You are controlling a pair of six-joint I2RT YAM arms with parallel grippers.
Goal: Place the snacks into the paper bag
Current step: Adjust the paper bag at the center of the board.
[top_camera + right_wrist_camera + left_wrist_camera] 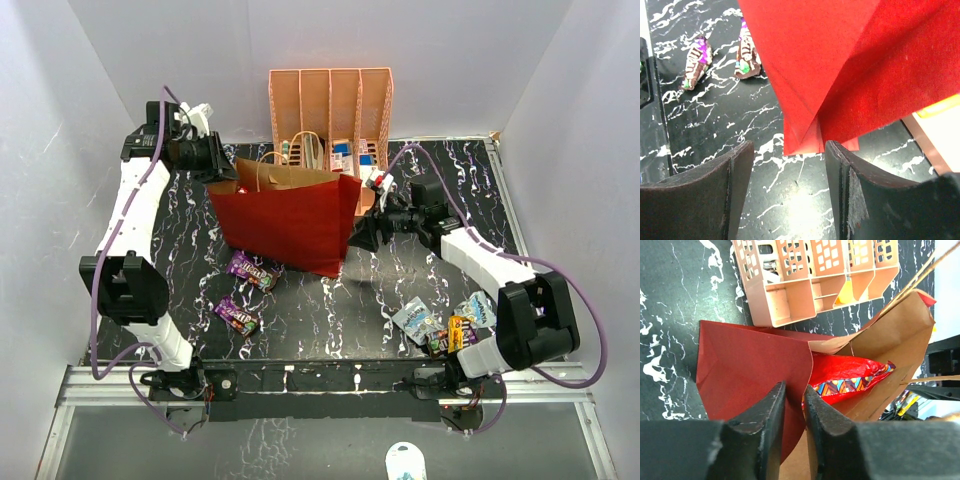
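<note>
Snacks are split: the red chip bag (pixel 850 375) lies inside the paper bag (pixel 290 225), which stands far-centre on the surface. The purple candy bars (pixel 251 269) lie near-left of it, and the pouches and packets (pixel 415 318) lie near-right. My left claw (pixel 794 387) is barely parted over the bag's rim; I cannot tell whether it grips. My right claw (pixel 790 145) gapes wide and empty by the bag's right side. A nudge there could tip the bag or fold it shut. Behind it, the peach organizer (pixel 330 100) holds small boxes.
</note>
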